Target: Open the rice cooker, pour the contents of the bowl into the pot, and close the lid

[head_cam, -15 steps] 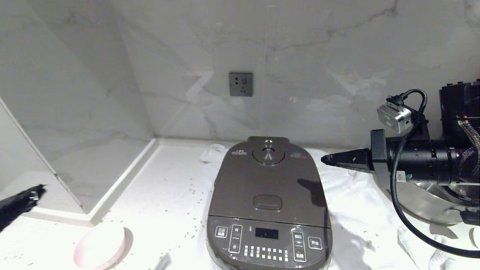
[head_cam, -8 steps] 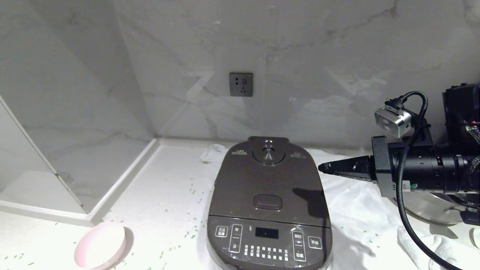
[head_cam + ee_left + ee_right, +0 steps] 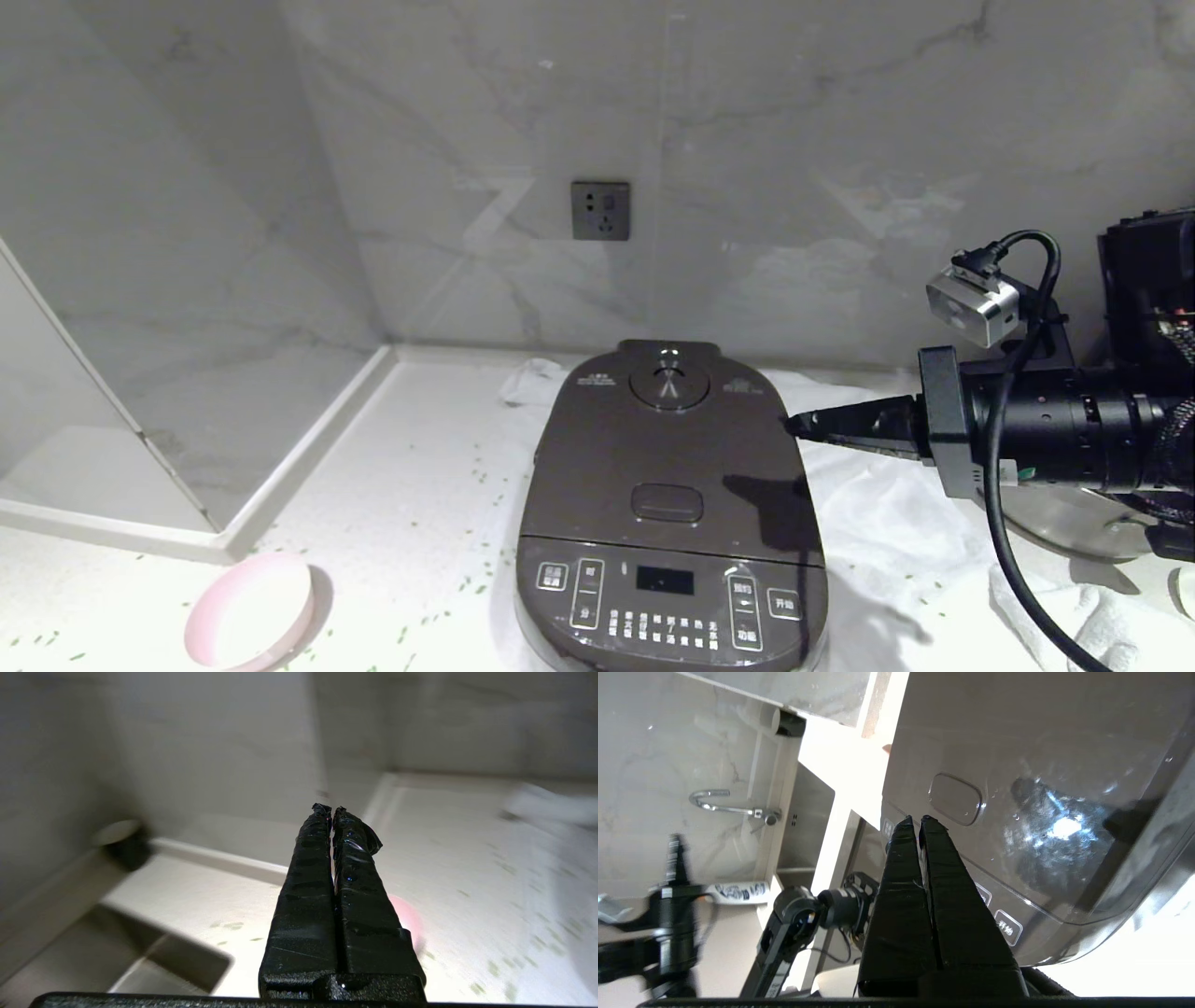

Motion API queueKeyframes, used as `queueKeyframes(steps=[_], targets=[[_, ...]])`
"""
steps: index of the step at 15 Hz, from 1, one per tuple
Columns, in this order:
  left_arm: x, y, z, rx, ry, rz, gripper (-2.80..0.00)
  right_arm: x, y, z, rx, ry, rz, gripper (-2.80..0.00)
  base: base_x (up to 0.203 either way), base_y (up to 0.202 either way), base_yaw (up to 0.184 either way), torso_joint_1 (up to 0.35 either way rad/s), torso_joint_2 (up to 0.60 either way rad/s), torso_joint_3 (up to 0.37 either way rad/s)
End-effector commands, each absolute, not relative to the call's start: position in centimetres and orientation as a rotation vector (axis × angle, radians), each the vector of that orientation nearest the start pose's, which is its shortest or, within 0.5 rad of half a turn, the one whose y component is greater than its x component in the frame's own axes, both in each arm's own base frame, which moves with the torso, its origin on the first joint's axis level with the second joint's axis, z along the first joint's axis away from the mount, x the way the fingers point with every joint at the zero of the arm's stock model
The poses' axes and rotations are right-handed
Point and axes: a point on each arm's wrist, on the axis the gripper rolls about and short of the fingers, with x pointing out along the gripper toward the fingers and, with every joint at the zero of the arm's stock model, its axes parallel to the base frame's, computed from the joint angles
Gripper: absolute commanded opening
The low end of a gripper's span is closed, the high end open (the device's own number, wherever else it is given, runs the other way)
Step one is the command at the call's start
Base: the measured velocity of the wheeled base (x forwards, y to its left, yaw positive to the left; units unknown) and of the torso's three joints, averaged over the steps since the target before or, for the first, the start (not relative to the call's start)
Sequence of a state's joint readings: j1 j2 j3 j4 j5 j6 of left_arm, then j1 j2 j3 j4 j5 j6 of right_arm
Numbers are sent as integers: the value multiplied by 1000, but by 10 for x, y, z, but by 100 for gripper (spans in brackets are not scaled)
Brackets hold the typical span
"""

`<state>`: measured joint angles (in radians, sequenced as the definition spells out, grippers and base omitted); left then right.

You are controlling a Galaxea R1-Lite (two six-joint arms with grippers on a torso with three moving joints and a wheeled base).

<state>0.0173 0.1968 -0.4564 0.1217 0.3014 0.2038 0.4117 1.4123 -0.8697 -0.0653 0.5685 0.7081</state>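
Observation:
The dark brown-grey rice cooker (image 3: 667, 523) stands at the middle of the counter with its lid (image 3: 667, 457) down, so the pot is hidden. The small pink bowl (image 3: 248, 611) sits at the front left, its inside looking bare white. Tiny green bits (image 3: 471, 588) lie scattered over the counter. My right gripper (image 3: 794, 427) is shut and empty, lying level with its tips at the lid's right edge; in the right wrist view the right gripper (image 3: 916, 819) is close to the lid's rectangular button (image 3: 955, 799). My left gripper (image 3: 329, 808) is shut, empty, outside the head view, with the bowl (image 3: 406, 917) partly hidden behind it.
A white cloth (image 3: 887, 523) lies under and right of the cooker. A steel pan (image 3: 1074, 518) sits at the far right behind my right arm. A wall socket (image 3: 599, 210) is on the marble back wall. A raised ledge (image 3: 308, 448) borders the counter's left side.
The left gripper, seen at the left edge a second ago, has left the head view. The right gripper has crept left and slightly down, from beside the cooker to the lid's right edge.

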Motion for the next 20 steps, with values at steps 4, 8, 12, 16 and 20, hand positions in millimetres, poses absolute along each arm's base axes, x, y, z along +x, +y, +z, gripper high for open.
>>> queueKeyframes(steps=[4, 8, 12, 16, 20], targets=[[-37, 3, 105, 151, -20, 125, -280, 193, 112, 210, 656, 910, 770, -280, 0, 0, 0, 0, 0, 0], [-30, 1, 81, 47, 78, 42, -280, 188, 125, 205, 631, 962, 806, -280, 0, 0, 0, 0, 0, 0], [-30, 0, 77, 45, 108, 7, -280, 188, 132, 197, 615, 1019, 810, -280, 0, 0, 0, 0, 0, 0], [-30, 0, 78, 45, 106, -16, -280, 182, 130, 190, 611, 1055, 792, -280, 0, 0, 0, 0, 0, 0], [-30, 0, 78, 44, 106, -16, -280, 176, 126, 183, 594, 1082, 743, -280, 0, 0, 0, 0, 0, 0]])
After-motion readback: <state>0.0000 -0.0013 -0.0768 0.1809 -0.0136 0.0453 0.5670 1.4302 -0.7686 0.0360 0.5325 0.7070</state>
